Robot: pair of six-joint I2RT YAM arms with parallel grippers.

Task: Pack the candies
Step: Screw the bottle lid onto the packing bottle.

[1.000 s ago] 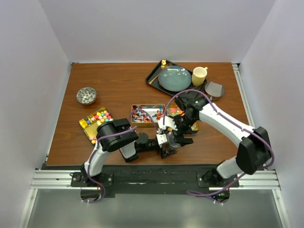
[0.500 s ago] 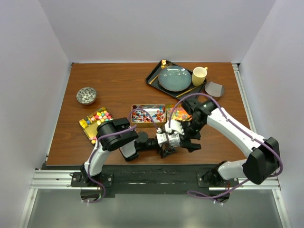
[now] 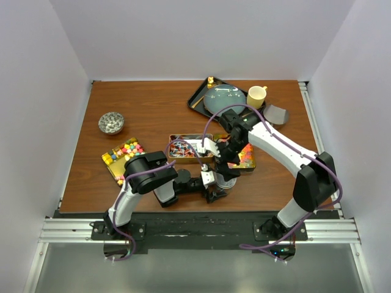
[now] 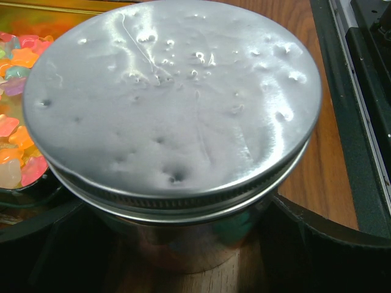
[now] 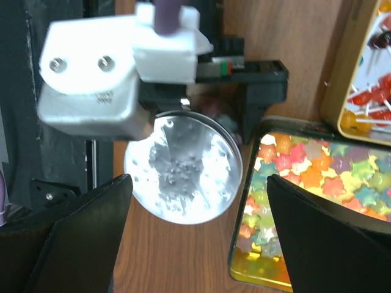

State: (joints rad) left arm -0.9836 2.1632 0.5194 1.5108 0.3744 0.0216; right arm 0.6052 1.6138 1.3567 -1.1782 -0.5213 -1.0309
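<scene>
The candies [image 5: 305,171] lie in three gold tins on the table [image 3: 153,104]: chunky pieces in the left tin [image 3: 108,160], lollipops in the middle tin [image 3: 190,136], star gummies in the right tin [image 5: 256,276]. The left gripper [image 3: 217,186] clasps the one jar [image 4: 183,244], which has its metal lid [image 4: 171,97] on. The right gripper [image 5: 198,180] hangs above that lid, jaws spread wide and holding nothing.

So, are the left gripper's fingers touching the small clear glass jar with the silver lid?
Touching. In the left wrist view both black fingers press the small clear glass jar below its lid, without gap.
</scene>
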